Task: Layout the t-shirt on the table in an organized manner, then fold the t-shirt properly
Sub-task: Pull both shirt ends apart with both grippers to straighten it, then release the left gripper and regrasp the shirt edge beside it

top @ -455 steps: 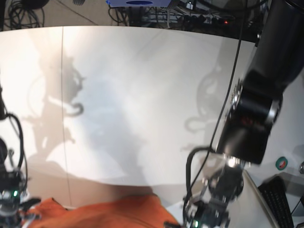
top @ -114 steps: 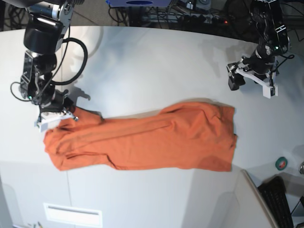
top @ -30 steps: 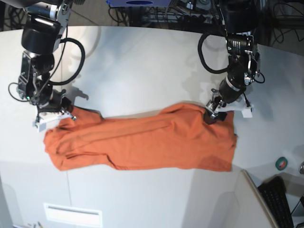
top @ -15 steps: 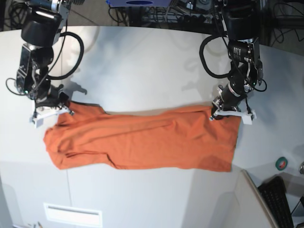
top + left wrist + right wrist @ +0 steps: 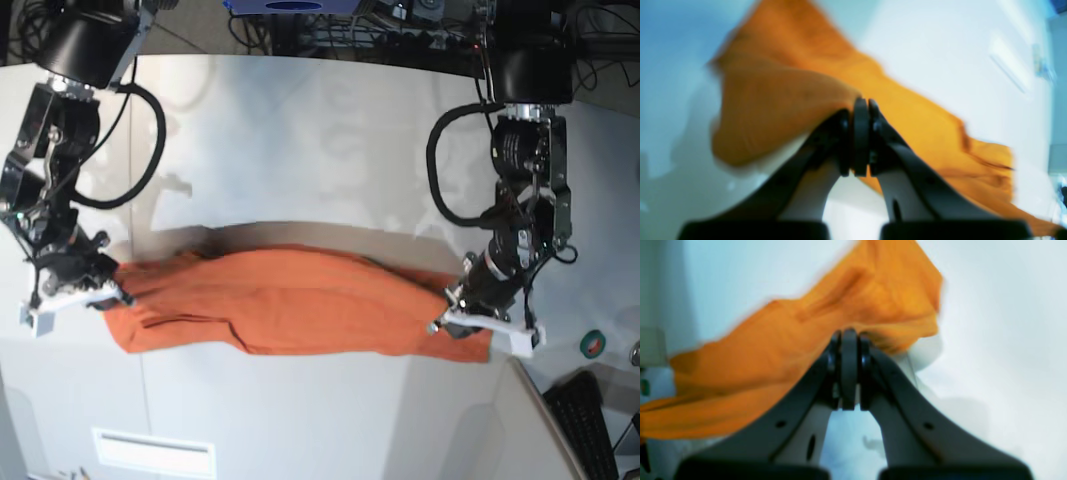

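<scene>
t-shirt (image 5: 290,305) stretched lengthwise across the near half of the table (image 5: 300,140), running side to side in base view. Right gripper (image 5: 103,288) sits at the shirt's end on base-view left, pinching the cloth edge. Left gripper (image 5: 462,305) is at the opposite end on base-view right, also clamped on cloth. Keyboard (image 5: 585,420) lies off the table's near-right corner, roll of tape (image 5: 594,343) just behind it.

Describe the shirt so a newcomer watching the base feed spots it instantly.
On the off-white table, look between the two arms. The t-shirt stretches there, pinched by the left gripper and right gripper. It is the only bright orange cloth.
</scene>
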You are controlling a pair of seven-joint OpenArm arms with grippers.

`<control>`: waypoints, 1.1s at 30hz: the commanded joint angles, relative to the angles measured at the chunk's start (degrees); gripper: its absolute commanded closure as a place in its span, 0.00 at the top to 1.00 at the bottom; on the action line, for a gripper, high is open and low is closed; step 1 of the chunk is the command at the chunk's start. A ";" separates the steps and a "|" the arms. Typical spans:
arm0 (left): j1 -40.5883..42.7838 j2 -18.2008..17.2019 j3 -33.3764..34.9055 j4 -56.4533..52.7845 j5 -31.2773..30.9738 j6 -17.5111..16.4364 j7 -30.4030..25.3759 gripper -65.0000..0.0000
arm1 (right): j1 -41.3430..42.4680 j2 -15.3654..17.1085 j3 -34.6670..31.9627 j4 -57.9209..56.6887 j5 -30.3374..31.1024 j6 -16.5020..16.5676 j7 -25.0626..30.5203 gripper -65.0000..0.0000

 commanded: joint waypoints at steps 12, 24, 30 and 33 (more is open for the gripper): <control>-8.56 -0.26 -0.23 -4.81 -0.03 -0.11 11.76 0.00 | 5.66 4.20 0.26 1.30 0.66 0.13 -5.13 0.00; 3.31 -4.04 -0.14 -3.93 0.06 -0.11 20.82 0.00 | -7.44 3.32 -0.18 2.70 0.66 0.31 -4.95 0.00; 2.43 -3.51 2.76 -7.62 0.06 -0.11 20.55 0.27 | -3.66 3.32 -0.18 -4.68 0.48 0.31 -4.51 0.00; -0.56 -2.72 5.58 -11.14 -0.12 -0.11 20.47 0.58 | -1.46 3.50 -0.18 -8.55 0.39 0.31 -2.58 0.00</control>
